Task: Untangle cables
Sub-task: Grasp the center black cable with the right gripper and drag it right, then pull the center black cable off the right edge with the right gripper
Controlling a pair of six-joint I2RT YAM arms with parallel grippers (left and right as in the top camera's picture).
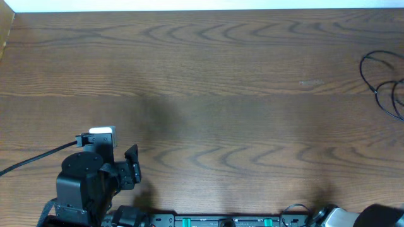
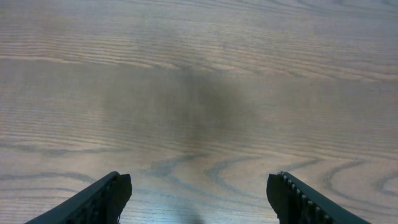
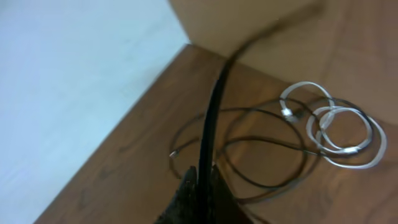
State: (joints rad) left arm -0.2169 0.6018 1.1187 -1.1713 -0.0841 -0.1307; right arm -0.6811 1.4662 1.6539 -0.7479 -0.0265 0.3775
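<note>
In the right wrist view the right gripper [image 3: 202, 175] shows only as dark fingertips at 6 o'clock, pressed together and pinching a black cable [image 3: 211, 118]. The strand's long axis climbs from the tips towards 12 o'clock, then bends towards 1 o'clock, where it smears into blur and we lose its end. We cannot tell whether this strand joins the thin black loops lying on the table [image 3: 124, 168] behind it. Those loops spread from the centre towards 3 o'clock. One small silvery plug tip [image 3: 173, 154] lies at about 8 o'clock of the loops, pointing towards 9 o'clock. A coiled white cable [image 3: 346, 148] overlaps them at 3 o'clock, and how the strands cross there is too fine to read.

The overhead view shows none of that coil. We see only part of the black loops [image 1: 377, 90] at 3 o'clock, cut off by the frame edge, and a sliver of the right arm at 5 o'clock with its fingers out of sight.

The left gripper [image 2: 199, 196] sits at 7 o'clock overhead, well apart from the cables. Its own camera shows the fingers [image 2: 102, 199] spread wide over bare wood with nothing between them
</note>
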